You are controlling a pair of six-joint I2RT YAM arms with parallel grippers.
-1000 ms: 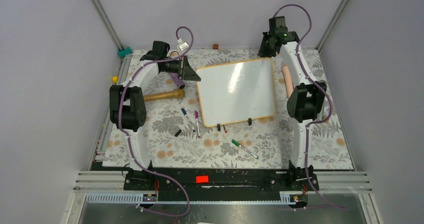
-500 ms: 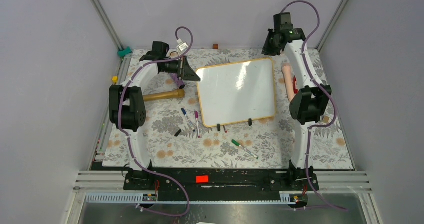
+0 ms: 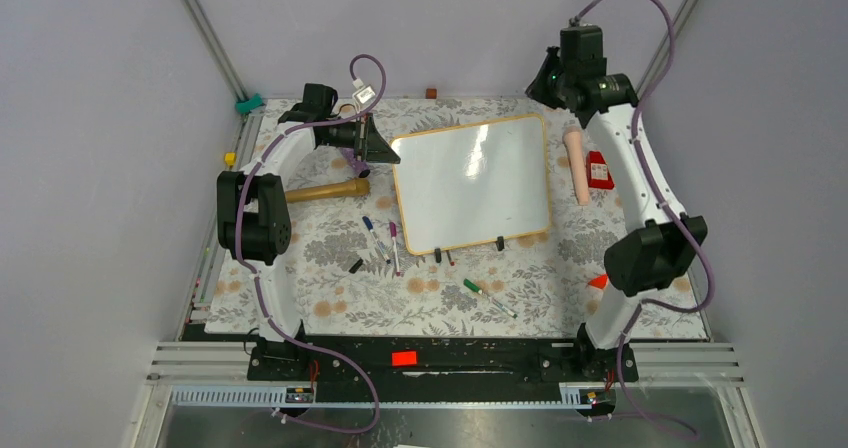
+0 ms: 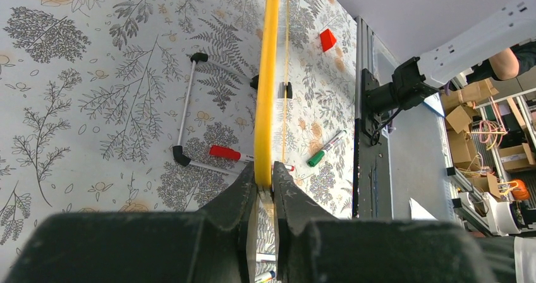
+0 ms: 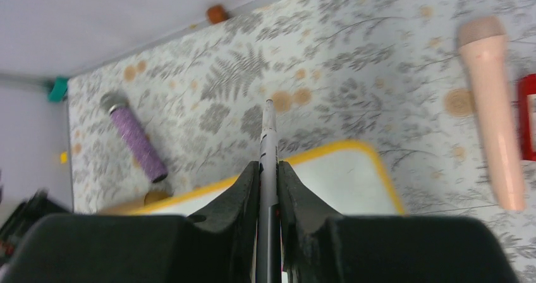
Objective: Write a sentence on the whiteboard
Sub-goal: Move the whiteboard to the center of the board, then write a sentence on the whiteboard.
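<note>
Whiteboard (image 3: 470,183) far-left corner clamped in left tool (image 4: 265,174).

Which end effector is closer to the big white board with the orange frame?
Left. The left end effector is clamped on the frame of the glossy white whiteboard; the right end effector, holding a grey marker, hovers by its far corner.

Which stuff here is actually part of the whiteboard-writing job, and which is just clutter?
Job: whiteboard, edge clamped in left gripper; grey marker, clamped in right gripper.

Lying about: green marker, blue marker, pink marker, red marker, wooden handle, pink cylinder, red block, purple tube.
</note>
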